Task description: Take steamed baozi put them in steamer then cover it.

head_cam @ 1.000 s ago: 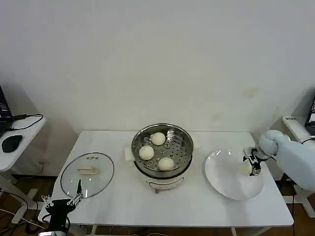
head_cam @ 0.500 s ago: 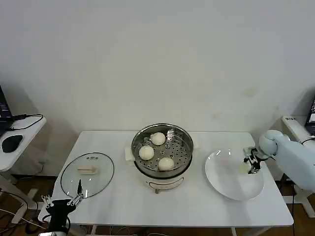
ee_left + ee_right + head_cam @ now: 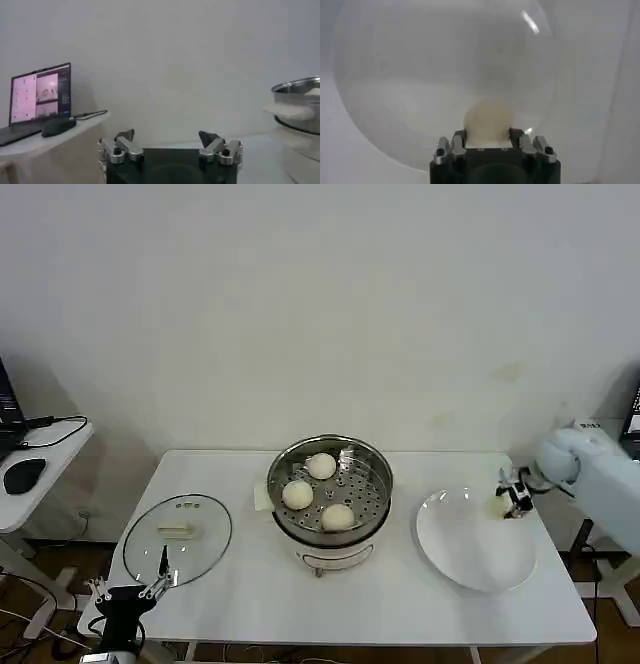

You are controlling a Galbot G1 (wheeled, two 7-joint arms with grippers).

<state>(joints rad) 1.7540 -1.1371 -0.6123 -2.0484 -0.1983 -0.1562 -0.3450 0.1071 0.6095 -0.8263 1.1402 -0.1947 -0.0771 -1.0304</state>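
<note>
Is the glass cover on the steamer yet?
No, the cover lies flat on the table, left of the open steamer.

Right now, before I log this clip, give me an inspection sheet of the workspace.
Surface: white table, bare between items.
Job's things: three steamed baozi on the perforated tray of the open steamer; a fourth baozi over the white plate; the cover lies flat on the table's left.
Clutter: nothing seen.
Grippers: right pincer shut on the fourth baozi above the plate's far right rim; left pincer open, parked high at the table's front left corner.
Cables: black cable on the side desk.
Surroundings: side desk with mouse and laptop; plain wall.
</note>
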